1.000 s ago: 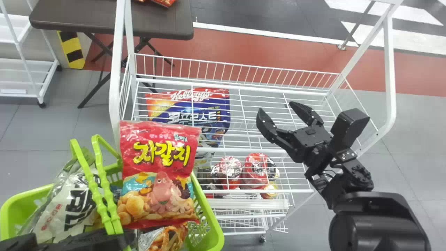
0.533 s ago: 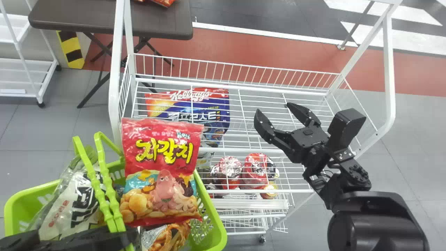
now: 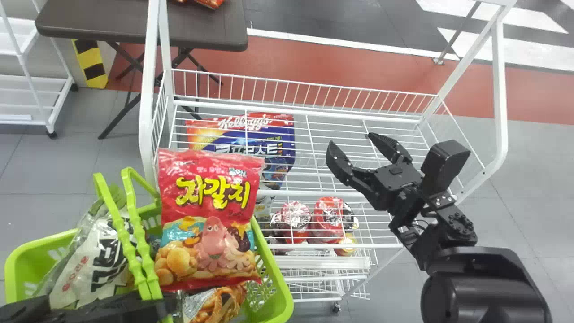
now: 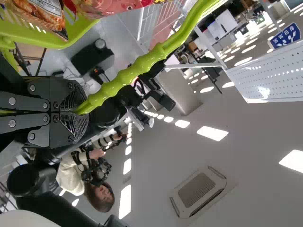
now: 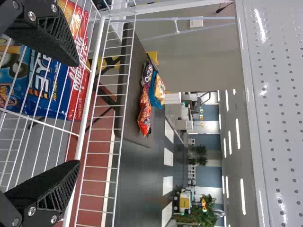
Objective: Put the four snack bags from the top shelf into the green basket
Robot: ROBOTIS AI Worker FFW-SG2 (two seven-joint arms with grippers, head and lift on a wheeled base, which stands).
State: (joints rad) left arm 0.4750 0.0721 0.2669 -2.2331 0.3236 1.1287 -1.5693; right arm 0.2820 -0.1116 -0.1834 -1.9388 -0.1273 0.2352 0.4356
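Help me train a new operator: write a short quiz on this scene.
1. True or false: the right gripper is holding a bag.
2. Which animal is drawn on the red bag?
A) bear
B) octopus
C) cat
3. Fill in: the left gripper grips the green basket by its ____.

Key: 1 false; 2 B; 3 handle

Bright indoor light comes from rows of glowing white rectangular ceiling lamps (image 4: 213, 133) set in a dimmer grey ceiling (image 4: 255, 189). Small highlights gleam on a glossy red plastic snack bag (image 3: 208, 220), and glare streaks a white perforated metal panel (image 5: 274, 132).
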